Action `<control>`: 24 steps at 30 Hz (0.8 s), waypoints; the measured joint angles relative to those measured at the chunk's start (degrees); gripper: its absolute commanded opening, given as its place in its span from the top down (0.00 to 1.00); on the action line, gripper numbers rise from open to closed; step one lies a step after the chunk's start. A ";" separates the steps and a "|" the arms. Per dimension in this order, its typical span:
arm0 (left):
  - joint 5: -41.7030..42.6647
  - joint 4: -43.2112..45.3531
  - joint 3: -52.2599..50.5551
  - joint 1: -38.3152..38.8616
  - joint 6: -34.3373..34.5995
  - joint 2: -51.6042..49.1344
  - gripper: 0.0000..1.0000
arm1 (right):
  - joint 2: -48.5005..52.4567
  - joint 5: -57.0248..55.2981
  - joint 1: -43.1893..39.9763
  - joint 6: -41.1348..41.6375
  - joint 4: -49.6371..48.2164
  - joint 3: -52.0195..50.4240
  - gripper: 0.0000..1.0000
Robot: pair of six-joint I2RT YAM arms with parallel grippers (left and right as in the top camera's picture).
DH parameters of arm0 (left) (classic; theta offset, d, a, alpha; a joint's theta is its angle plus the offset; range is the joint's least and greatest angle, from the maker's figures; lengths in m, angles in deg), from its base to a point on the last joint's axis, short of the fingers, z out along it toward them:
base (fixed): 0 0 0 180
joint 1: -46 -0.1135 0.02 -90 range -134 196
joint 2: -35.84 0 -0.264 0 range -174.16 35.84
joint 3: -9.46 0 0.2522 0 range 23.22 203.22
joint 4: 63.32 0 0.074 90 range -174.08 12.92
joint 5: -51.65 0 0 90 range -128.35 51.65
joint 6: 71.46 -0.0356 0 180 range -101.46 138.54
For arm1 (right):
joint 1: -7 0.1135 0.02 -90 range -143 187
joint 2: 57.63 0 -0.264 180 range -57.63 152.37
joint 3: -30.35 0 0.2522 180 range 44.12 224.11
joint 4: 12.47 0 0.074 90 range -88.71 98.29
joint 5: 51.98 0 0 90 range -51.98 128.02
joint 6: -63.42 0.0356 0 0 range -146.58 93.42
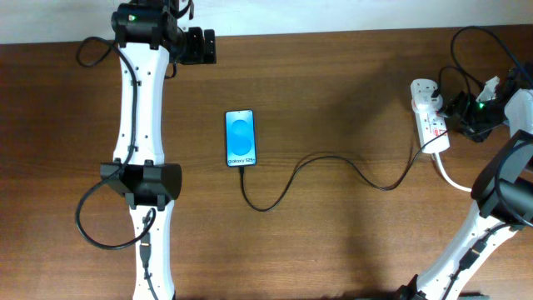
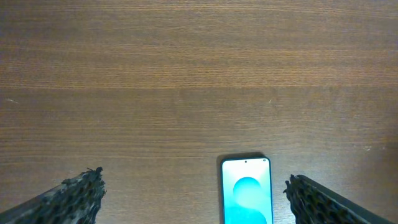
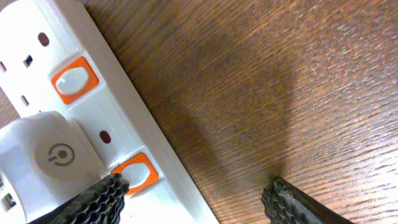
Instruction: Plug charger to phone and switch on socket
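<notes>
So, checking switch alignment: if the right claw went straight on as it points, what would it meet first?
Probably the socket: one finger of the right claw hangs over its orange switch beside the white adapter, the other over bare table. Depth is unclear.

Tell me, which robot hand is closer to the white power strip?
Right. The right gripper hangs at the power strip, by an orange switch. The left gripper is far across the table, near the phone.
</notes>
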 measured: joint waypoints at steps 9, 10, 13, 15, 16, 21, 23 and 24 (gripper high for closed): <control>0.00 0.00 0.00 0.00 -0.02 0.00 0.00 | 0.02 -0.04 0.28 0.79 1.03 0.00 0.24; 0.00 0.00 0.00 0.00 0.00 0.00 0.01 | 0.02 -0.04 0.26 1.16 0.96 0.00 0.24; 0.00 0.00 0.00 0.00 0.00 0.00 0.01 | 0.02 0.44 -0.13 1.90 0.94 0.00 0.25; 0.00 0.00 0.00 0.00 -0.02 0.00 0.01 | 0.04 1.31 -0.50 2.36 0.74 0.00 0.24; 0.00 0.00 0.00 0.00 -0.02 0.00 0.01 | 0.11 1.79 -0.79 2.40 0.50 0.00 0.24; 0.02 0.00 0.02 0.00 -0.02 0.00 0.01 | 0.24 3.06 -3.04 2.60 0.26 0.00 0.24; 0.00 0.00 0.00 0.00 -0.02 0.00 0.01 | 0.24 3.23 -3.54 2.64 0.26 0.00 0.24; 0.00 0.00 0.00 0.00 -0.02 0.00 0.01 | 0.26 3.26 -3.67 2.75 0.24 0.00 0.24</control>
